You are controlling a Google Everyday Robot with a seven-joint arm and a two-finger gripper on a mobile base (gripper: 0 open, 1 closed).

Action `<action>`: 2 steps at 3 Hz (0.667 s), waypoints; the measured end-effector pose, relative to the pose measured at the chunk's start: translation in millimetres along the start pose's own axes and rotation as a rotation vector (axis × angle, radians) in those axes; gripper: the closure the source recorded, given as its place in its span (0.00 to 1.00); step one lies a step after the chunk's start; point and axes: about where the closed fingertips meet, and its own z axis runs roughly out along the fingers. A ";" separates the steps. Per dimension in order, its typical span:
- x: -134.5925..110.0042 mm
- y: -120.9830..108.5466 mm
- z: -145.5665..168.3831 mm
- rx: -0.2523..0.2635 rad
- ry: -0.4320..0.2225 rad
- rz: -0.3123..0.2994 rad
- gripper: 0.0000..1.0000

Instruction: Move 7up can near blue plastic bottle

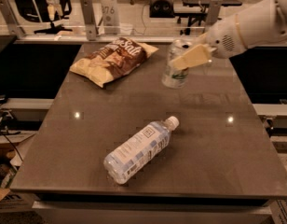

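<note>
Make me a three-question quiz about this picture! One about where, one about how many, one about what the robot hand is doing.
1. Where is the chip bag?
A. back left of the table
B. touching the bottle cap
C. on the floor

2. How many bottles lie on the table?
A. none
B. one
C. three

3. What is the gripper doing?
A. hanging empty
B. holding the 7up can above the table
C. pressing the bottle

1 A: it lies at the far left.
2 B: only the blue plastic bottle.
3 B: over the back right, it clamps the lifted can.
</note>
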 end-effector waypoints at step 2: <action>-11.0 69.4 30.0 -0.082 0.048 -0.114 1.00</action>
